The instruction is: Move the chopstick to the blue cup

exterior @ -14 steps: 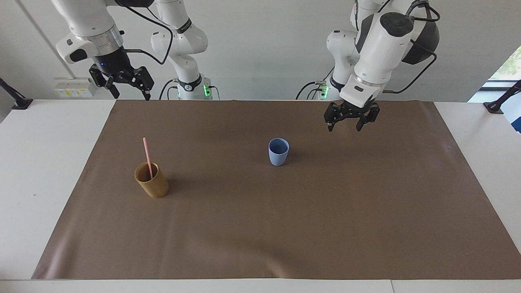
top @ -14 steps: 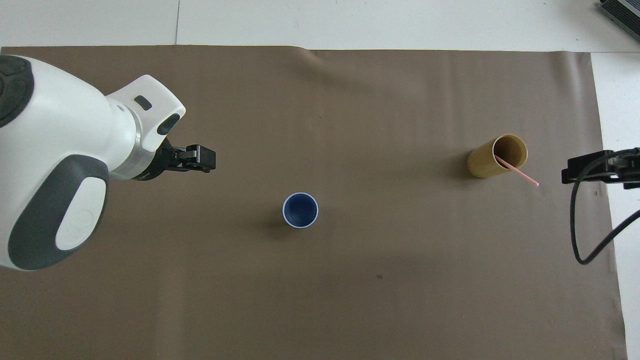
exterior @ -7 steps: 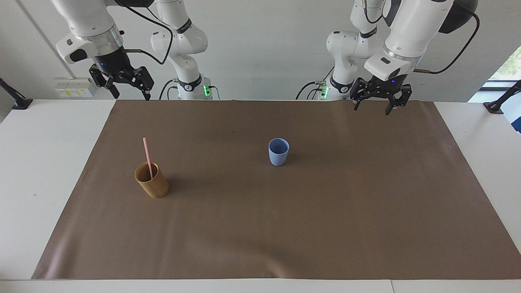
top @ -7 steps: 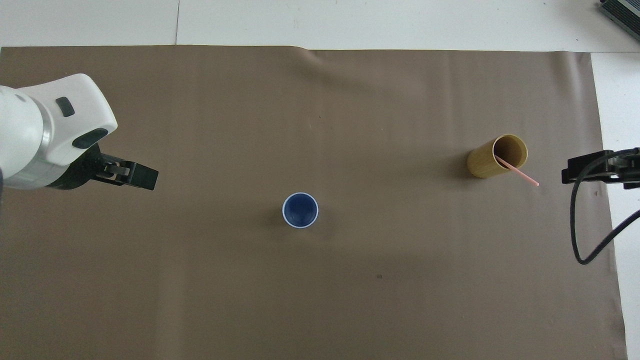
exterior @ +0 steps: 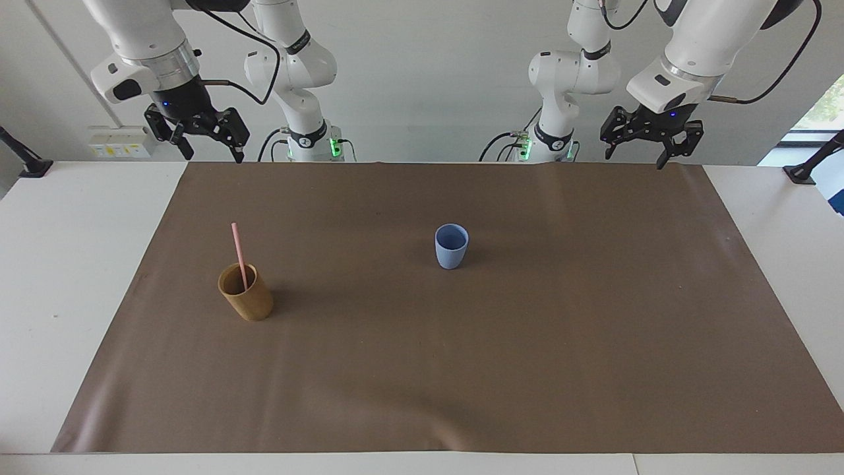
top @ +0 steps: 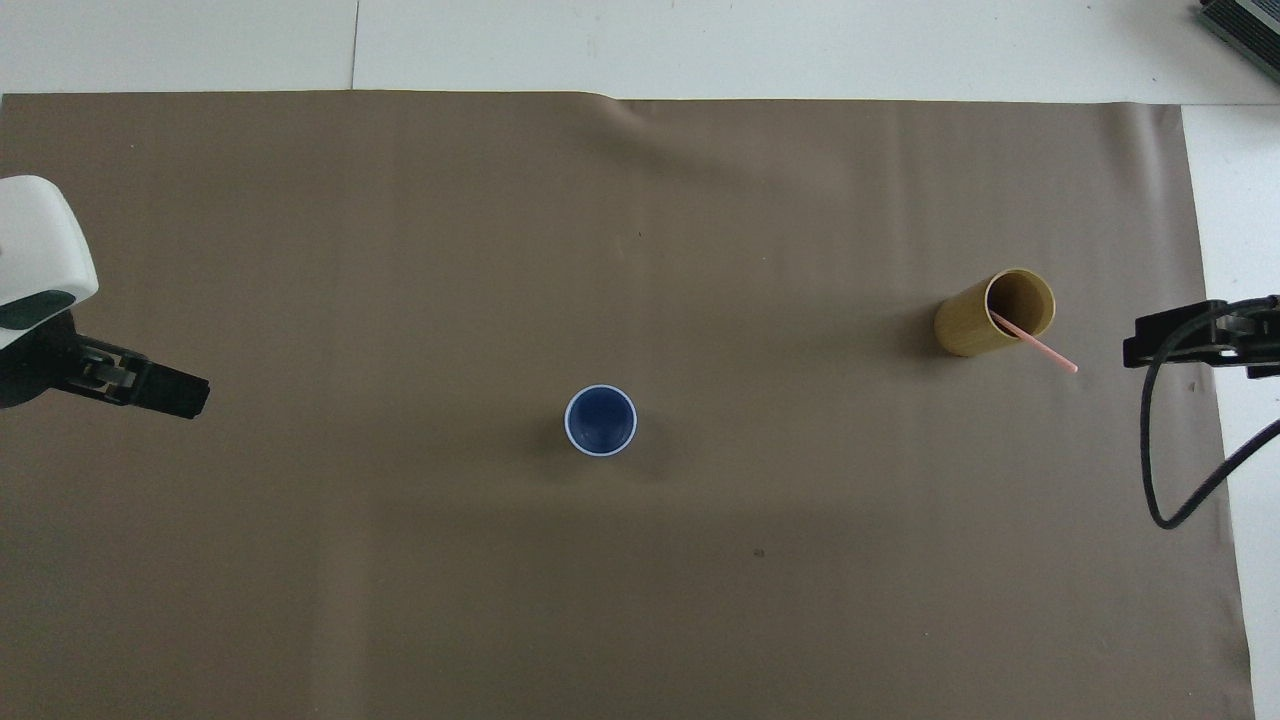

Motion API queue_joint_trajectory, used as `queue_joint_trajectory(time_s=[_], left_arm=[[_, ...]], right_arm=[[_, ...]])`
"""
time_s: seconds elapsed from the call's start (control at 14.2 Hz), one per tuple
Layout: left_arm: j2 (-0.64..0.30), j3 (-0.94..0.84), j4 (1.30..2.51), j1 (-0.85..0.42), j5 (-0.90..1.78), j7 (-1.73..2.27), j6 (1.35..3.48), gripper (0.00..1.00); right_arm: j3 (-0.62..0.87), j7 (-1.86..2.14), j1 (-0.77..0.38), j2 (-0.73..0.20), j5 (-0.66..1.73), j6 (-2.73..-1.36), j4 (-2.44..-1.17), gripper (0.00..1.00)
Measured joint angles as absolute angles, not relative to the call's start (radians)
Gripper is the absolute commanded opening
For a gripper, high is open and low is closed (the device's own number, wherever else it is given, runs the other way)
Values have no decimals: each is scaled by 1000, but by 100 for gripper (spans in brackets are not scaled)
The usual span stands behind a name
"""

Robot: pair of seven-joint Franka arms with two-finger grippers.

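Chopstick (exterior: 239,256): pale pink, standing tilted inside the tan-brown cup (exterior: 246,292), its lower end in the cup and its upper part projecting well above the rim. The tan-brown cup stands on the brown mat (exterior: 527,369) toward the right arm's end of the table (exterior: 72,264).

Blue cup (exterior: 451,246): upright near the middle of the mat, well apart from the tan-brown cup, holding nothing visible.

Right gripper (exterior: 210,148): raised in the air over the mat, about midway between its long edges, at the right arm's end; jaws apart, holding nothing.

Left gripper (exterior: 634,154): raised over the mat, also about midway between its long edges, at the left arm's end; jaws apart, holding nothing.

Neither gripper touches either cup or the chopstick.
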State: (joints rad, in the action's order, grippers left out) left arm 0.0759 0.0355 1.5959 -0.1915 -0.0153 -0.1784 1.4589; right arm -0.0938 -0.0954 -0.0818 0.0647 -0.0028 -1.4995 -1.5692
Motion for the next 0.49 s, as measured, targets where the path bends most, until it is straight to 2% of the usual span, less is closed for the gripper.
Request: queue_joint_trajectory(time_s=[0.28, 0.49], left_arm=[[78, 36, 1611, -177, -15, -184, 1459, 100], [80, 36, 1619, -173, -15, -183, 1515, 100]], right_arm=[[-94, -95, -82, 65, -3, -1499, -1569, 100], [-98, -95, -81, 66, -3, -1447, -1569, 100]])
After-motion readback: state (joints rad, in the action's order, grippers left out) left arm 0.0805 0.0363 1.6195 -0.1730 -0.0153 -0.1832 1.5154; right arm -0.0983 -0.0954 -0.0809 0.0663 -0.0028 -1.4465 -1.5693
